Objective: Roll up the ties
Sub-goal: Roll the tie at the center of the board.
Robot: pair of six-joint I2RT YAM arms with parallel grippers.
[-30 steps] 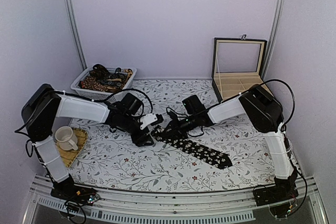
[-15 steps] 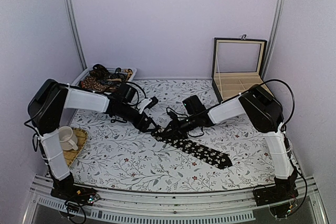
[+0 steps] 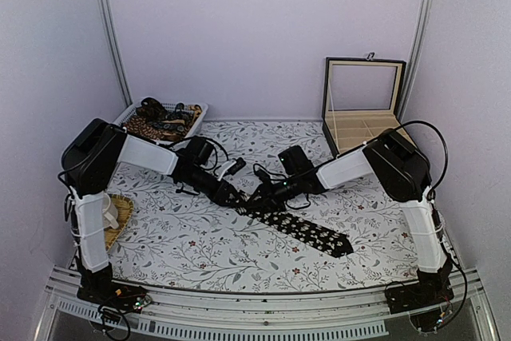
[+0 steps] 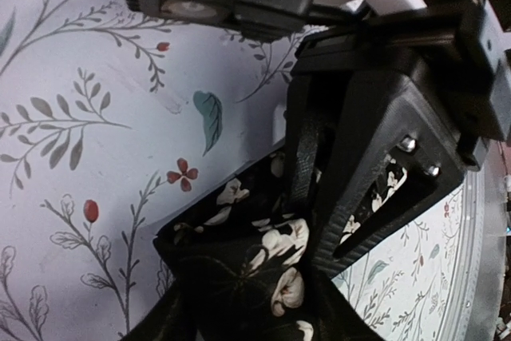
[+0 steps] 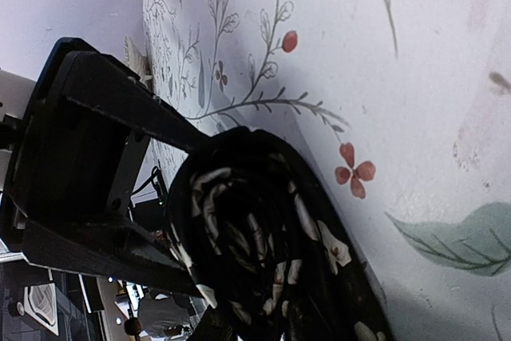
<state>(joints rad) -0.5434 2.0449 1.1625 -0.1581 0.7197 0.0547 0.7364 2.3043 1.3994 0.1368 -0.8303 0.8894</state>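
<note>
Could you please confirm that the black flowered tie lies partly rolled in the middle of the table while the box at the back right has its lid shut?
Not quite: the lid of the box is not shut. It stands open and upright, as the top external view shows. The rest holds: the black flowered tie lies partly rolled in the middle of the table, and the box is at the back right.

white arm shells (image 3: 148, 155), black joints (image 3: 399, 167), cables (image 3: 438, 131); left gripper (image 3: 231, 194) black.

Middle crowded
Left arm (image 3: 148, 156), right arm (image 3: 343, 167) and tie (image 3: 307, 231) are blocking mid-frame; tablecloth (image 3: 200, 255) is lying open along the bottom.
</note>
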